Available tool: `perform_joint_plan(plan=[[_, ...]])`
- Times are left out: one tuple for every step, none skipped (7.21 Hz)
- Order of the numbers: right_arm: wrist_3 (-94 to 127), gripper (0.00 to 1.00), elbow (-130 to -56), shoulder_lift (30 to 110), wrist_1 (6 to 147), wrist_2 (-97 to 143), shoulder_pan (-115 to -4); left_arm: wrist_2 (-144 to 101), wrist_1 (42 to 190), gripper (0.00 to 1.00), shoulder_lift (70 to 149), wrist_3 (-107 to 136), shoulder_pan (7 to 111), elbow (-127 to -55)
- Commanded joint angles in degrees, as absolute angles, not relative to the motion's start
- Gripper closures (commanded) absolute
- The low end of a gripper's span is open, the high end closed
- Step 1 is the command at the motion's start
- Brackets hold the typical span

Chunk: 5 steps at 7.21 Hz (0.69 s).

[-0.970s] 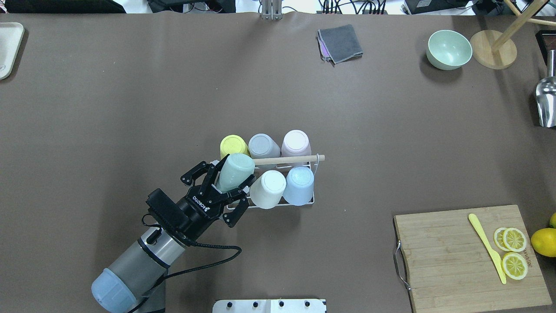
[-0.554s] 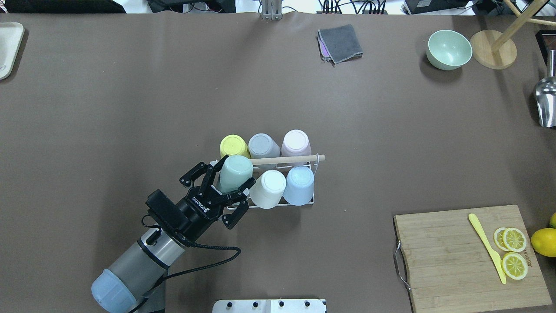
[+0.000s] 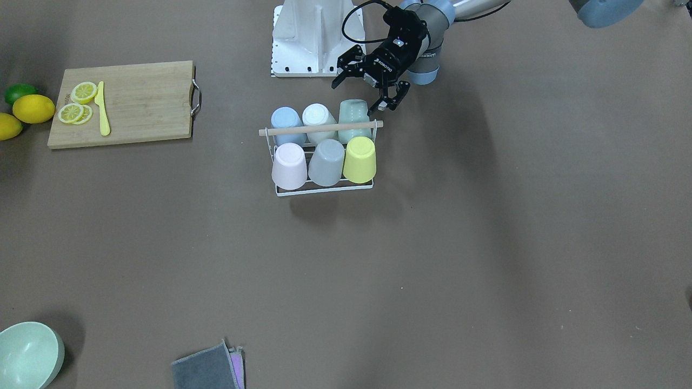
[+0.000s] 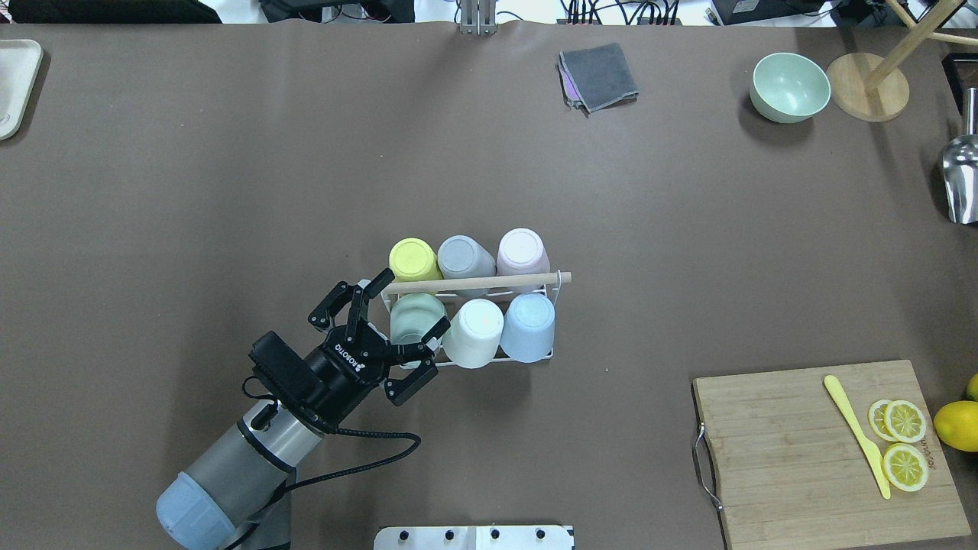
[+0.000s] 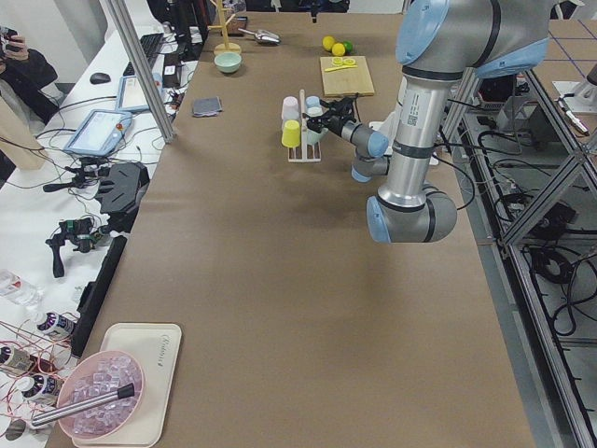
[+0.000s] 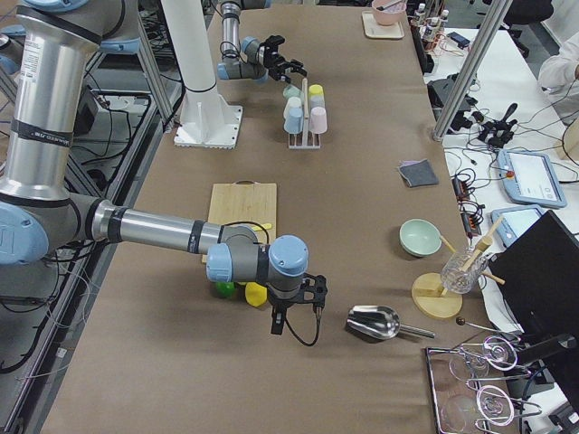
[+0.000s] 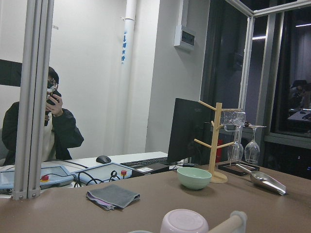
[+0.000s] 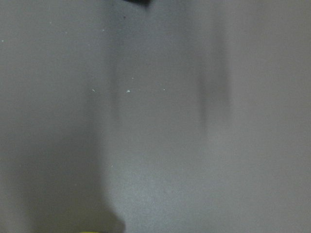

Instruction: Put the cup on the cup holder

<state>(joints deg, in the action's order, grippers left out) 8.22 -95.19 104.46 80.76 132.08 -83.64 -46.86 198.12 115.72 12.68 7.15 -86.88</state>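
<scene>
The pale green cup [image 4: 415, 315] stands upside down in the near-left slot of the white wire cup holder [image 4: 527, 357], just under its wooden rod [image 4: 489, 283]. Five more inverted cups fill the rack: yellow [image 4: 412, 258], grey, pink, white and blue. My left gripper [image 4: 413, 299] is open, its fingers spread on either side of the green cup [image 3: 354, 114] without pressing it; the front-facing view shows the same gripper [image 3: 358, 96] behind the rack [image 3: 324, 190]. My right gripper [image 6: 294, 309] shows only in the exterior right view, low over the table by the lemons; it is open.
A cutting board [image 4: 795, 458] with lemon slices and a yellow knife lies at the near right, lemons [image 4: 955, 424] beside it. At the back are a grey cloth [image 4: 600, 76], a green bowl [image 4: 789, 86], a wooden stand [image 4: 867, 85] and a metal scoop [image 4: 961, 179]. A tray [image 4: 15, 84] sits far left.
The green cup went from tilted in my left gripper to standing inverted on the rack under the rod. The gripper opened and drew back slightly toward the robot.
</scene>
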Motion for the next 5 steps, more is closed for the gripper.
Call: perform_joint_plan(plan=[[8.96, 0.01, -95.10, 104.07, 80.77, 132.01, -83.67, -47.37, 197.67, 0.02, 115.40, 11.70, 9.47, -92.69], [9.14, 0.01, -95.10, 103.89, 80.77, 132.19, -83.67, -48.42, 196.71, 0.02, 115.23, 9.60, 12.80, -95.42], [11.23, 0.01, -95.97, 103.80, 80.68, 132.19, -83.67, -49.65, 190.87, 0.02, 114.53, 9.58, 16.66, -97.62], [11.86, 0.01, -96.06, 102.67, 80.68, 132.27, -83.67, -53.05, 184.02, 0.02, 114.00, 9.67, 21.66, -99.73], [11.87, 0.01, -95.72, 101.96, 80.77, 132.28, -83.67, -57.44, 177.86, 0.02, 113.56, 10.10, 26.06, -100.10]])
